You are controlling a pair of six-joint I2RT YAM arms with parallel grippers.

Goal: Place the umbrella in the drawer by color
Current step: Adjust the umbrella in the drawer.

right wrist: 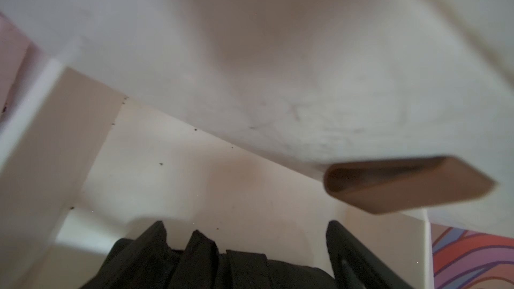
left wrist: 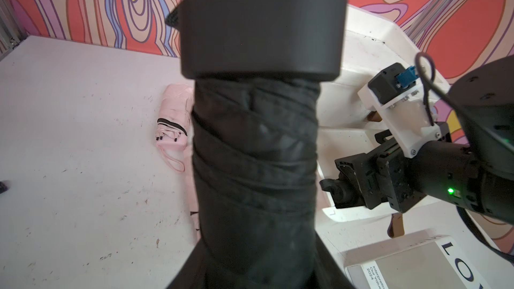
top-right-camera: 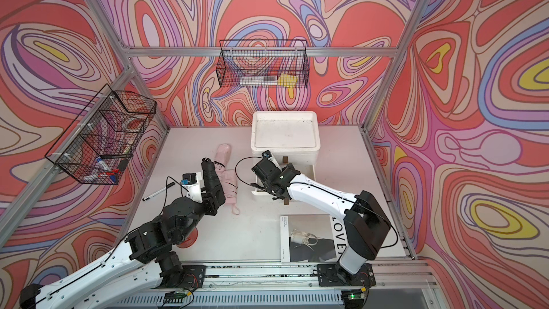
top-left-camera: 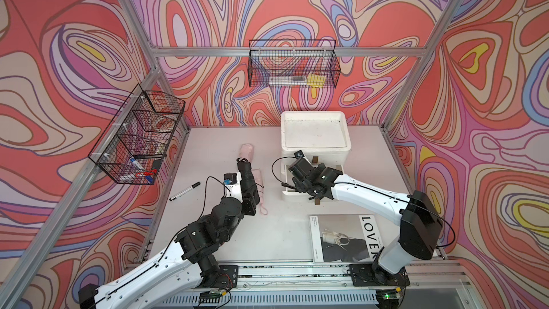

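Observation:
A folded black umbrella (top-left-camera: 246,173) (top-right-camera: 211,178) (left wrist: 256,148) stands tilted above the table with my left gripper (top-left-camera: 250,202) (top-right-camera: 213,203) (left wrist: 256,271) shut on its lower end. On the table just beyond it lies a folded pink umbrella (top-left-camera: 247,151) (top-right-camera: 225,156) (left wrist: 173,123). The white drawer unit (top-left-camera: 315,132) (top-right-camera: 283,130) has brown handles (right wrist: 409,184), and its lower drawer (top-left-camera: 288,193) (top-right-camera: 258,194) (left wrist: 345,140) is pulled out. My right gripper (top-left-camera: 297,185) (top-right-camera: 263,187) (right wrist: 250,229) is open over another folded black umbrella in that drawer.
A "LOVER" magazine (top-left-camera: 344,237) lies at the front right under my right arm. A black marker (top-left-camera: 184,191) lies left of my left arm. Wire baskets hang on the left wall (top-left-camera: 139,135) and back wall (top-left-camera: 292,63). A red disc (top-right-camera: 188,240) shows beneath my left arm.

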